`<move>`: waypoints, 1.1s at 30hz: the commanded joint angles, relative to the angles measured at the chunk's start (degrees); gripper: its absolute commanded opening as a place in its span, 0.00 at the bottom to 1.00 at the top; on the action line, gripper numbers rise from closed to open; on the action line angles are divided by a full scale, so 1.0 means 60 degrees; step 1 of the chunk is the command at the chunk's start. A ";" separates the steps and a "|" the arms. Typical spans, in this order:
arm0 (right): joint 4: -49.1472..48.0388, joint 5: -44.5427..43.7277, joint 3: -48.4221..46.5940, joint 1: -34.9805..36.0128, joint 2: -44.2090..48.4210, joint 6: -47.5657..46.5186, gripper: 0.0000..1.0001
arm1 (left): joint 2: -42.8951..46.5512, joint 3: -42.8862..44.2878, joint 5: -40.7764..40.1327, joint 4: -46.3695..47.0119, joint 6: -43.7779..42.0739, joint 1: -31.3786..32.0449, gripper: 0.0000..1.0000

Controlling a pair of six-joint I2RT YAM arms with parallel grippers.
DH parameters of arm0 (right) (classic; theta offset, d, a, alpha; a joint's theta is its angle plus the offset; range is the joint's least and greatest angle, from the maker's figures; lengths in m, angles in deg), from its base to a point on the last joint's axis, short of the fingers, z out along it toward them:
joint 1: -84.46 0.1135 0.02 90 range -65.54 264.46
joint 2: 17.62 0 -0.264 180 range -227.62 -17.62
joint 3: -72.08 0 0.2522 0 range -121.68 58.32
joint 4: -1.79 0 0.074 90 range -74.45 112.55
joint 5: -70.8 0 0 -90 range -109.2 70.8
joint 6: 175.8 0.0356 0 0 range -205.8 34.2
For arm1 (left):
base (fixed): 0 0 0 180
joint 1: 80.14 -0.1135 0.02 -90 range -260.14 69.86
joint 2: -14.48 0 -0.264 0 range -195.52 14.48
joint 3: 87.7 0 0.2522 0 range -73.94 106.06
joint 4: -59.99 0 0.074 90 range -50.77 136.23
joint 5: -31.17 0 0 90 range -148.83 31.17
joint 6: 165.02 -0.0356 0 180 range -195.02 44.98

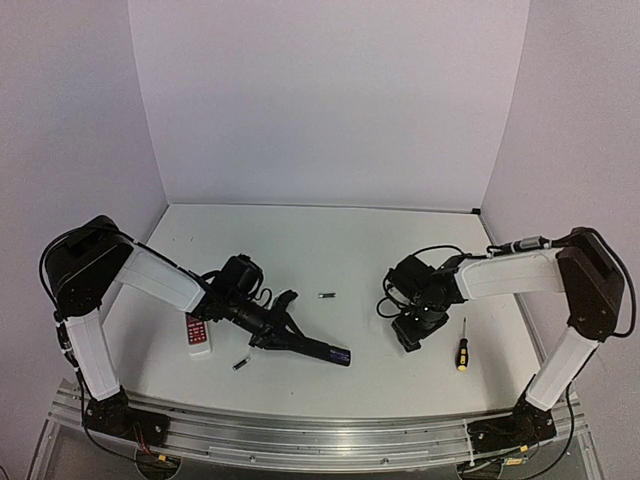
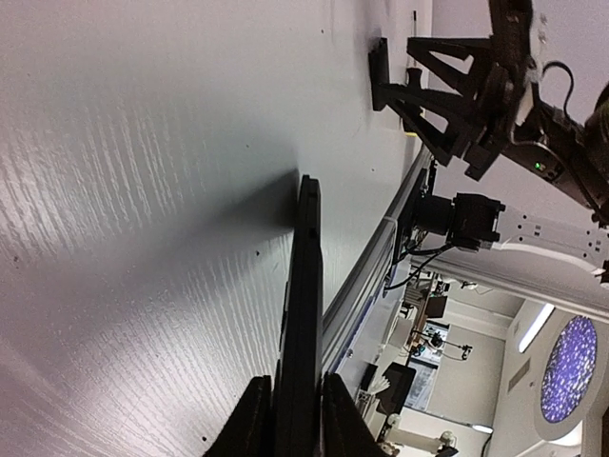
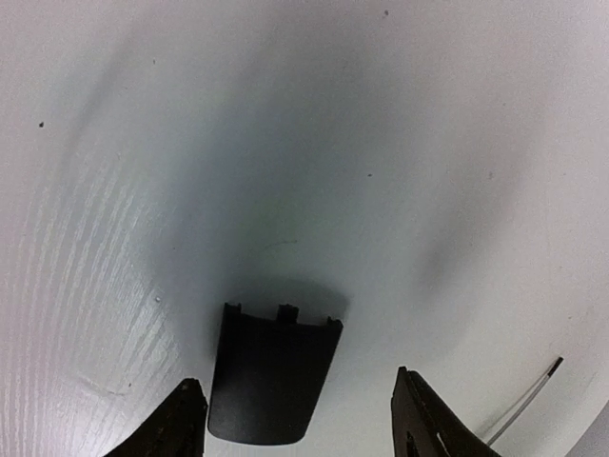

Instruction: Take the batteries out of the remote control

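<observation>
**Left gripper** (image 2: 293, 409): jaws narrow, clamped edge-on across the black remote control (image 2: 306, 314), lower centre of the left wrist view. Far end of the remote at or just above the table (image 2: 143, 190); contact unclear.

**Right gripper** (image 3: 297, 409): jaws wide, gripping nothing. Battery cover (image 3: 274, 376) flat on the table between the fingers, clear of both.

**Batteries** (image 1: 325, 295): two visible, both loose in the top view. One at centre, second battery (image 1: 240, 364) at lower left, near a white-and-red remote (image 1: 198, 336). Any left inside the held remote: cannot tell, compartment hidden.

**Screwdriver** (image 1: 462, 352): lower right of the top view, beside the right arm.

**Hazards, as judged:**
- Slip or twist of the remote, from a thin edge-on grip on smooth plastic.
- Loose cells rolling toward the near rail, from a nudge by either arm on a slick top.
- Cover swept aside, from a careless right-arm retreat.

**Surface:** white, faintly grained, slightly glossy, a few dark specks.

**Room:** plain white walls on three sides, metal rail along the bottom edge. Lab clutter and a round purple-speckled disc at lower right of the left wrist view.
</observation>
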 commanded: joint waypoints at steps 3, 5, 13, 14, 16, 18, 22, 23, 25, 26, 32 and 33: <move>-0.0078 -0.0586 0.0355 -0.0049 0.1875 0.0480 0.69 | -0.0140 0.1054 -0.0654 -0.1835 -0.1182 -0.0288 0.41; -0.0082 -0.0593 0.0480 -0.0051 0.2341 0.0585 0.74 | -0.0133 0.1359 -0.1054 -0.2511 -0.1488 -0.0368 0.53; -0.0112 -0.0882 0.0905 -0.0052 0.3949 0.1410 0.85 | 0.0232 0.2551 -0.3420 -0.4925 -0.2314 -0.0499 1.00; -0.0114 -0.0987 0.0950 -0.0052 0.4145 0.1582 0.86 | 0.0317 0.2698 -0.3880 -0.5214 -0.2334 -0.0500 1.00; -0.0126 -0.1129 0.1062 -0.0052 0.4496 0.1812 0.87 | 0.0473 0.2910 -0.4631 -0.5782 -0.2324 -0.0500 1.00; -0.0133 -0.1433 0.1182 -0.0052 0.4861 0.2167 0.87 | 0.0729 0.2873 -0.4985 -0.5923 -0.2239 -0.0501 1.00; -0.0127 -0.2446 0.1568 -0.0052 0.5470 0.3235 0.88 | 0.1340 0.2455 -0.5472 -0.5894 -0.1737 -0.0475 1.00; -0.0126 -0.2777 0.1703 -0.0052 0.5616 0.3566 0.89 | 0.1510 0.2252 -0.5476 -0.5734 -0.1557 -0.0429 1.00; -0.0126 -0.2971 0.1933 -0.0052 0.5899 0.3983 0.89 | 0.1861 0.1818 -0.5407 -0.5235 -0.1257 -0.0247 1.00; -0.0126 -0.2941 0.2000 -0.0052 0.5983 0.4068 0.89 | 0.1972 0.1644 -0.5388 -0.4932 -0.1053 -0.0099 1.00; -0.0098 -0.2845 0.2320 -0.0049 0.6412 0.4058 0.90 | 0.2149 0.0939 -0.5374 -0.3472 0.0036 0.0739 1.00; -0.0097 -0.2971 0.2393 -0.0052 0.6516 0.4083 0.91 | 0.2102 0.0881 -0.5380 -0.3309 0.0171 0.0835 1.00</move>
